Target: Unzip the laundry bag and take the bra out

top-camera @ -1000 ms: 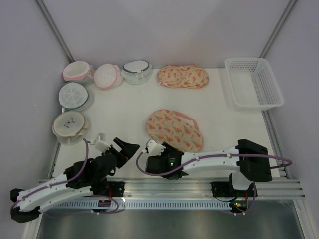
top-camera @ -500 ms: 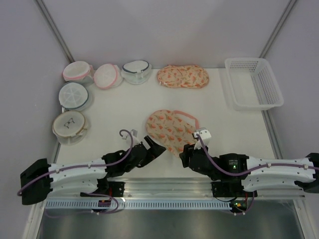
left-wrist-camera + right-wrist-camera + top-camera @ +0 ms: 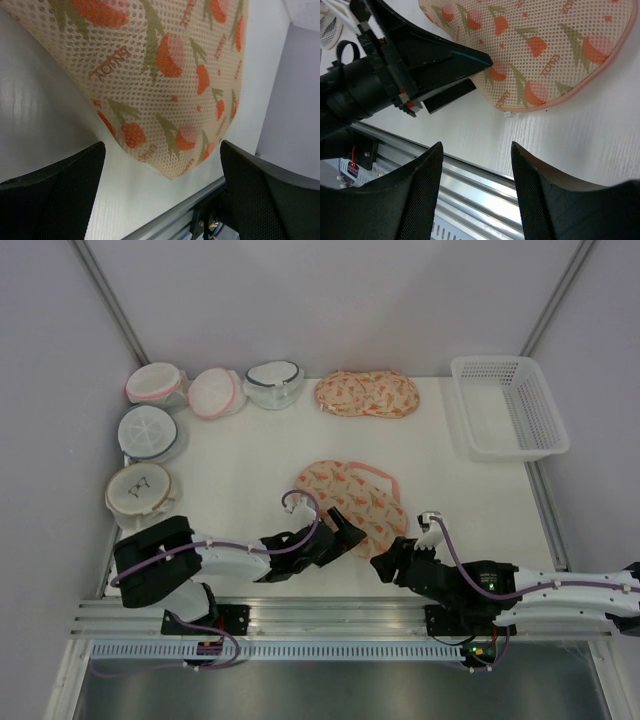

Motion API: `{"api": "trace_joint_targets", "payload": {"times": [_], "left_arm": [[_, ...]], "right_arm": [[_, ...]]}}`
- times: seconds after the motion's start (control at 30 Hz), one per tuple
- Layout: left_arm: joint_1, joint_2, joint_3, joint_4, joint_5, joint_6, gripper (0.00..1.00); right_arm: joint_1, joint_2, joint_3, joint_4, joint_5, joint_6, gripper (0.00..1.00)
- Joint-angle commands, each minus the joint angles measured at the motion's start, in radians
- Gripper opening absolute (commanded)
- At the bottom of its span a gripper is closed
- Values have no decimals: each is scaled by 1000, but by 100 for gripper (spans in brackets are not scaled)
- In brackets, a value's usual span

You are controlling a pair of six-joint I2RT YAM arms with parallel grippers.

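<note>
The laundry bag [image 3: 350,496], peach with an orange print and pink trim, lies zipped in the middle of the table. My left gripper [image 3: 348,529] is at its near left edge, open; in the left wrist view the laundry bag's [image 3: 165,75] rounded end sits just ahead of the left gripper [image 3: 162,197], with nothing between the fingers. My right gripper [image 3: 388,562] is open at the bag's near right end. The right wrist view has the laundry bag [image 3: 545,50] and a small white zip tab [image 3: 508,114] ahead of the right gripper [image 3: 477,180]. The bra is hidden.
A twin printed bag [image 3: 367,394] lies at the back. Several round mesh bags [image 3: 150,430] stand at the back left. A white basket [image 3: 508,406] sits at the back right. A metal rail [image 3: 340,618] runs along the near table edge.
The left arm has swung in towards the laundry bag. The left gripper moved right to its near edge, and the right gripper moved right to its near right end.
</note>
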Motion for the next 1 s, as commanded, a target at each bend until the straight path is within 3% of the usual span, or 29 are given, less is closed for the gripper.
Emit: {"api": "trace_joint_targets", "payload": {"times": [0.0, 0.13, 0.23, 0.27, 0.3, 0.4, 0.47, 0.7, 0.97], "left_arm": [[0, 88, 70, 53, 8, -38, 100], [0, 194, 108, 41, 32, -93, 99], [3, 254, 60, 146, 12, -136, 85], [8, 268, 41, 186, 9, -144, 78], [11, 286, 24, 273, 10, -150, 56], [26, 295, -34, 350, 28, -167, 18], [37, 278, -51, 352, 32, -167, 2], [40, 151, -24, 230, 30, -137, 2], [40, -57, 24, -30, 41, -153, 2]], "right_arm": [[3, -38, -10, -20, 5, 54, 63], [6, -66, -6, -63, 26, 66, 63], [3, -69, -13, -68, 22, 66, 61], [3, -63, -18, -68, 14, 65, 60], [3, -52, -21, -68, 9, 63, 59], [3, -11, -32, -69, -1, 57, 52], [4, 19, -33, -68, -5, 51, 49], [4, 300, 71, -26, -18, -65, 53], [24, 437, 155, 37, 14, -188, 57]]}}
